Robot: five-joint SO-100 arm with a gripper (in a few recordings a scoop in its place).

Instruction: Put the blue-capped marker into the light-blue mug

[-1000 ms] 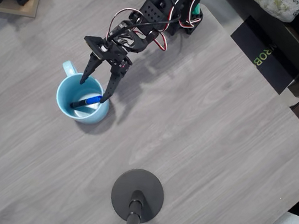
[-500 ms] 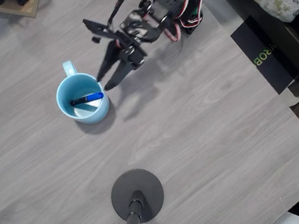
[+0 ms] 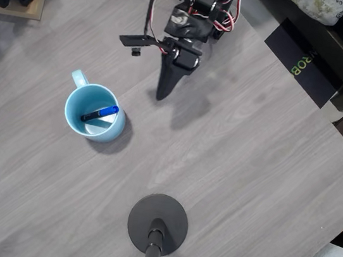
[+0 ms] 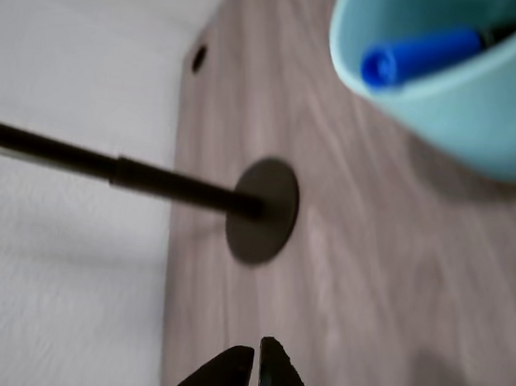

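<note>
Grey wood table [image 3: 251, 152], light-blue mug [image 3: 95, 113] holding blue-capped marker [image 3: 100, 113], gripper [image 3: 162, 94] clenched, empty, apart

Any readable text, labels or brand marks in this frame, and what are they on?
"ROB": yellow-green letters, lying sideways, on the flat black box beyond the grey wood-grain table's top right edge in the overhead view; the lettering is cut off by the shelf above, so it may be part of a longer word.
No other text can be read.

Grey wood-grain worktop [image 3: 249, 165]. Pale sky-blue mug [image 3: 94, 112]. Marker [image 3: 100, 114] has dark barrel, bright blue cap. Black round stand base [image 3: 158, 223]. Black fingers [image 4: 216, 384]; red and white wires [image 3: 222, 14].
</note>
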